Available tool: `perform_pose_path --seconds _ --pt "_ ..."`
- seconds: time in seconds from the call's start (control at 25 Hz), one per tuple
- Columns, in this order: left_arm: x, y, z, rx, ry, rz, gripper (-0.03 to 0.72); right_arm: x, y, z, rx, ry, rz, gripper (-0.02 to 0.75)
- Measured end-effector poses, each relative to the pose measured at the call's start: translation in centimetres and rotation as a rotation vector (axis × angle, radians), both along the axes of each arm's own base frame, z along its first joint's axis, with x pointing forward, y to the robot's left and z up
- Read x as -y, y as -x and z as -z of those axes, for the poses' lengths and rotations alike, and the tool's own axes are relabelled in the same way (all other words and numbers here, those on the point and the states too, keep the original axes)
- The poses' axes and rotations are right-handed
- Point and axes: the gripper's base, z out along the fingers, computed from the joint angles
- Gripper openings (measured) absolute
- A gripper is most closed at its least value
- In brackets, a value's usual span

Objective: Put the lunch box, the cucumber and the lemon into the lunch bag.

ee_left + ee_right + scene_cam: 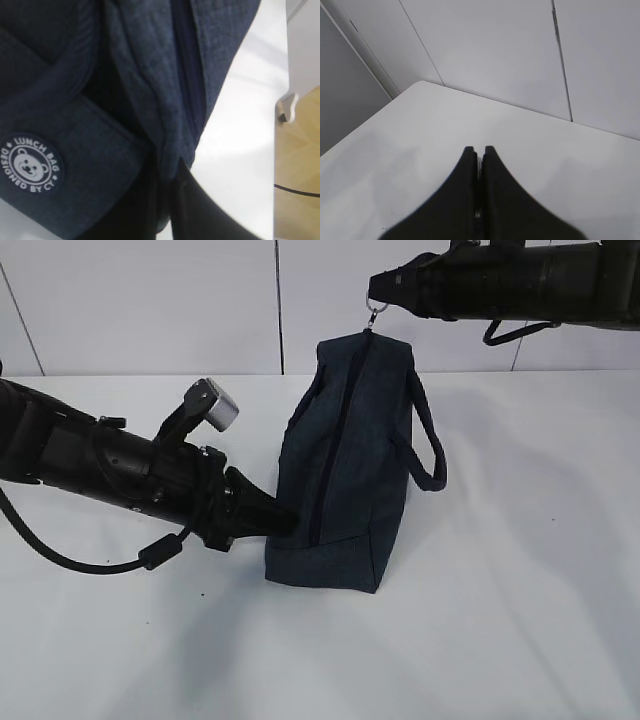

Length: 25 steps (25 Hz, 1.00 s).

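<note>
The dark navy lunch bag (345, 465) stands on end on the white table, its zipper (335, 430) running top to bottom and looking closed. My left gripper (285, 520) is shut on a fold of fabric at the bag's lower left; the left wrist view shows that fold pinched in my left gripper (169, 172), beside the round white logo (31, 162). My right gripper (375, 290) hovers above the bag, shut on the metal ring pull (373, 312). In the right wrist view my right gripper (479, 150) has a thin sliver of metal between its fingers. The lunch box, cucumber and lemon are out of view.
White wall panels (150, 300) stand close behind the table (520, 620). A black cable (70, 560) loops under the left arm. One bag handle (430, 455) sticks out to the right. The table edge and wooden floor (300, 150) show in the left wrist view.
</note>
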Motion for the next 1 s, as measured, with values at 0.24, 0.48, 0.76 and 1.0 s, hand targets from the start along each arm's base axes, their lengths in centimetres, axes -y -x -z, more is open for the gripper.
perform_pose_path --seconds 0.24,0.48,0.76,1.0 --pt "0.0 0.4 0.1 -0.05 -0.008 0.024 -0.003 0.1 -1.0 2.1 -0.041 0.01 0.032 0.0" --pt "-0.1 0.7 0.2 -0.069 -0.019 0.034 -0.003 0.5 -1.7 3.5 -0.058 0.046 0.08 0.0" --pt "-0.3 1.0 -0.2 -0.054 -0.035 0.044 -0.003 0.5 -2.3 5.7 -0.105 0.047 0.088 0.0" --pt "-0.3 1.1 -0.1 -0.057 -0.035 0.046 -0.003 0.5 -2.4 5.8 -0.105 0.021 0.061 0.0"
